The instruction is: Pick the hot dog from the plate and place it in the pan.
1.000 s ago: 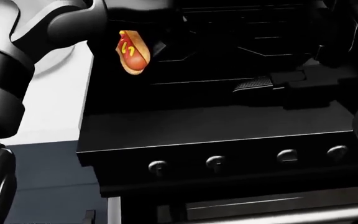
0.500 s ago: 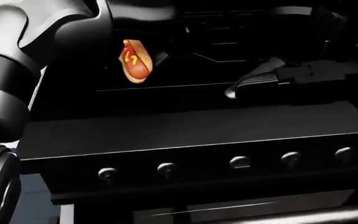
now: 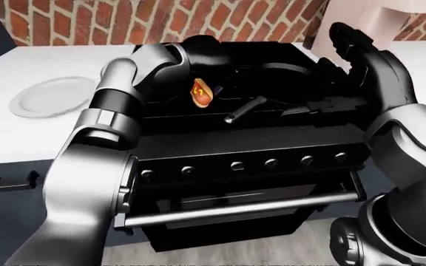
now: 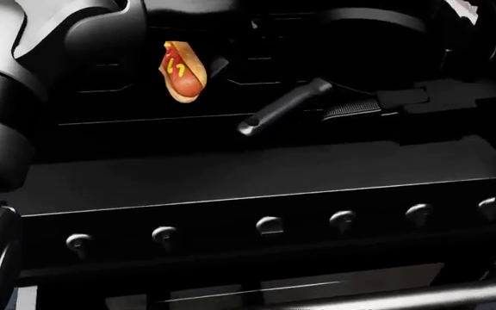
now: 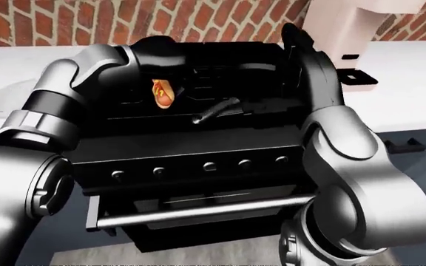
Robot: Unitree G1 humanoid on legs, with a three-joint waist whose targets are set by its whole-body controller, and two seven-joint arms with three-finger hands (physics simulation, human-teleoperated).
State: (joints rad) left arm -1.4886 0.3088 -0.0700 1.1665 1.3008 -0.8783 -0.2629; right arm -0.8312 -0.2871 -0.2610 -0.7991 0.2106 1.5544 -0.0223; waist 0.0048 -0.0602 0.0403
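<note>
The hot dog [image 4: 182,72], a sausage in a bun with a mustard line, hangs in my black left hand [image 3: 207,83], whose fingers are shut round it. It is held above the left part of the black stove [image 3: 250,141]. The black pan [image 3: 287,72] sits on the stove to the right of the hot dog, its handle [image 4: 282,106] pointing down-left toward it. The empty white plate [image 3: 54,95] lies on the white counter at the left of the left-eye view. My right hand [image 3: 346,41] is raised beside the pan's right side, fingers spread, holding nothing.
A row of knobs [image 3: 235,165] and an oven door bar [image 3: 242,208] run across the stove. A white counter [image 3: 21,138] flanks it on both sides. A brick wall [image 3: 124,22] stands behind. A white appliance [image 5: 346,25] stands at top right.
The whole head view has shifted: the stove and knobs slid left, so the camera moved right. The pan handle now shows nearer the hot dog. The left hand still holds the hot dog.
</note>
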